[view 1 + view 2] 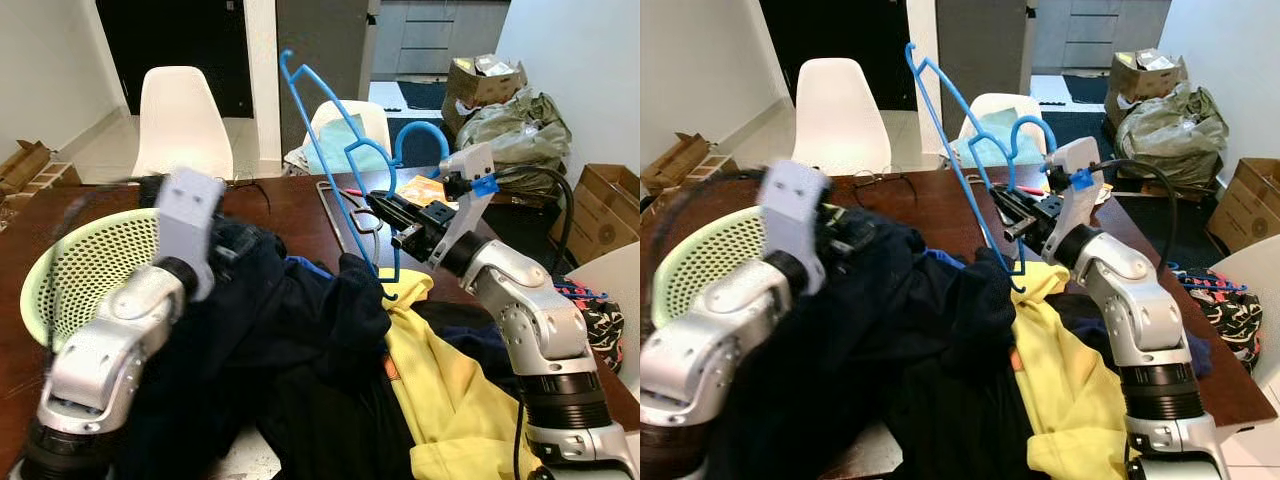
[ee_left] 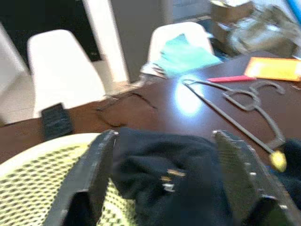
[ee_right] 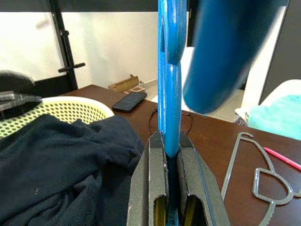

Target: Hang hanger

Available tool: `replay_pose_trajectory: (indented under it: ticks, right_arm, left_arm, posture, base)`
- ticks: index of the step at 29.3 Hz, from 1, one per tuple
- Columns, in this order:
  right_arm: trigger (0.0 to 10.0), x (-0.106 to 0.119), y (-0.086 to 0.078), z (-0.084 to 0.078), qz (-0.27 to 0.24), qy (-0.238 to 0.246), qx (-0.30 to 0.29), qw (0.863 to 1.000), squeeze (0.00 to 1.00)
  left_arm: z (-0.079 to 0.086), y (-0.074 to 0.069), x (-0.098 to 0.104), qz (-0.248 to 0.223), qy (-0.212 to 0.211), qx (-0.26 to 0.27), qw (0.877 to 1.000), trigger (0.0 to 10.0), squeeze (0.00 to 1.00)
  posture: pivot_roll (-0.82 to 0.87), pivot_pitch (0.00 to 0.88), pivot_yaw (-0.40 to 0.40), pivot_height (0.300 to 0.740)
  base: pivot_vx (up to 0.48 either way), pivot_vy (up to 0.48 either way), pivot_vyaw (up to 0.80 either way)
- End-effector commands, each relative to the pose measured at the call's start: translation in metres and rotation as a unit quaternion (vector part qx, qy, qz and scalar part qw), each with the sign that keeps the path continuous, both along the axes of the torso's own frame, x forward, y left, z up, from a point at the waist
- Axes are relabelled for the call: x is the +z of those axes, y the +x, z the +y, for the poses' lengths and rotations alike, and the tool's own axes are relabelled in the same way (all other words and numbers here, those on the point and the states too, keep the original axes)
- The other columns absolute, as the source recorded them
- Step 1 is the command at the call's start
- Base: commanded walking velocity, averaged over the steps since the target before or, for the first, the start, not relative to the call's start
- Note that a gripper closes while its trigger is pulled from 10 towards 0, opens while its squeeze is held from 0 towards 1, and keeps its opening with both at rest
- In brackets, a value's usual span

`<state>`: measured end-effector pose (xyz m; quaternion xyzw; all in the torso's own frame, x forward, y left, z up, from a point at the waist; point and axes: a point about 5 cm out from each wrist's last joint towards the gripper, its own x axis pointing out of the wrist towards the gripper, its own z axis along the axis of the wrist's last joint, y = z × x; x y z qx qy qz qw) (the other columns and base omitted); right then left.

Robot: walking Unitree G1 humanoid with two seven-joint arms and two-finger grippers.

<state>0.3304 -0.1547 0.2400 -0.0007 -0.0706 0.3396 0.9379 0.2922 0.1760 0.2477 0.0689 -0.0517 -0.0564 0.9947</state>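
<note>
Left gripper [image 2: 164,183], fingers spread, straddles a fold of the dark navy garment [image 1: 270,340] by the pale green mesh basket [image 1: 85,265]. Further right, the right gripper [image 3: 169,155] pinches the thin blue plastic hanger [image 1: 335,150], held tilted above the brown table [image 1: 290,205]. Judging by this, the hanger is lifted but the garment isn't on it yet; next, bring a neckline up to the hanger's arm.
</note>
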Motion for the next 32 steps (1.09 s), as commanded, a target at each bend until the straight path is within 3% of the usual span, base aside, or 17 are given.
replay_pose_trajectory:
  ticks: [1, 5, 6, 7, 11, 19, 20, 24, 27, 32]
  right_arm:
    - [10.0, 0.002, 0.002, 0.005, -0.006, -0.005, 0.009, 1.0, 0.0]
    - [10.0, 0.003, 0.002, 0.004, -0.007, -0.005, 0.011, 1.0, 0.0]
    - [10.0, 0.004, 0.002, 0.004, -0.008, -0.005, 0.012, 1.0, 0.0]
    - [10.0, 0.004, 0.002, 0.004, -0.009, -0.005, 0.012, 1.0, 0.0]
    - [10.0, 0.005, 0.002, 0.004, -0.01, -0.006, 0.013, 1.0, 0.0]
    - [10.0, 0.006, 0.001, 0.002, -0.012, -0.007, 0.011, 1.0, 0.0]
    - [10.0, 0.007, 0.001, 0.001, -0.012, -0.007, 0.01, 1.0, 0.0]
    - [10.0, 0.008, 0.001, 0.0, -0.013, -0.006, 0.008, 1.0, 0.0]
    - [10.0, 0.008, 0.001, 0.001, -0.014, -0.004, 0.008, 1.0, 0.0]
    - [10.0, 0.008, 0.002, 0.002, -0.014, -0.002, 0.008, 1.0, 0.0]
  left_arm:
    - [0.002, -0.002, -0.003, 0.009, -0.008, 0.013, 1.0, 10.0, 1.0]
    - [0.004, -0.003, -0.023, 0.047, -0.046, 0.027, 0.997, 10.0, 1.0]
    - [0.004, -0.002, -0.033, 0.066, -0.052, 0.026, 0.996, 10.0, 0.87]
    - [0.004, -0.002, -0.039, 0.078, -0.055, 0.026, 0.995, 10.0, 0.0]
    - [0.004, -0.001, -0.059, 0.122, -0.084, 0.014, 0.989, 10.0, 0.0]
    - [0.011, 0.002, -0.071, 0.146, -0.104, 0.011, 0.984, 10.0, 0.0]
    - [0.013, 0.002, -0.071, 0.144, -0.105, 0.015, 0.984, 0.5, 0.0]
    - [0.016, 0.004, -0.062, 0.128, -0.11, 0.013, 0.986, 0.0, 0.0]
    - [0.03, 0.007, -0.037, 0.088, -0.111, 0.027, 0.99, 0.0, 0.0]
    - [0.04, 0.008, -0.013, 0.048, -0.115, 0.037, 0.991, 0.0, 0.0]
  posture:
    - [-0.01, 0.0, -0.006, 0.74]
    - [-0.01, 0.0, -0.007, 0.74]
    - [-0.01, 0.0, -0.008, 0.74]
    - [-0.01, 0.0, -0.009, 0.74]
    - [-0.01, 0.0, -0.01, 0.74]
    - [-0.02, 0.0, -0.011, 0.74]
    - [-0.02, 0.0, -0.01, 0.74]
    - [-0.03, 0.0, -0.009, 0.74]
    - [-0.02, 0.0, -0.009, 0.74]
    - [-0.01, 0.0, -0.007, 0.74]
  base:
    - [0.0, 0.0, 0.0]
    - [0.0, 0.0, 0.0]
    - [0.0, 0.0, 0.0]
    - [0.0, 0.0, 0.0]
    - [0.0, 0.0, 0.0]
    - [0.0, 0.0, 0.0]
    - [0.0, 0.0, 0.0]
    - [0.0, 0.0, 0.0]
    - [0.0, 0.0, 0.0]
    - [0.0, 0.0, 0.0]
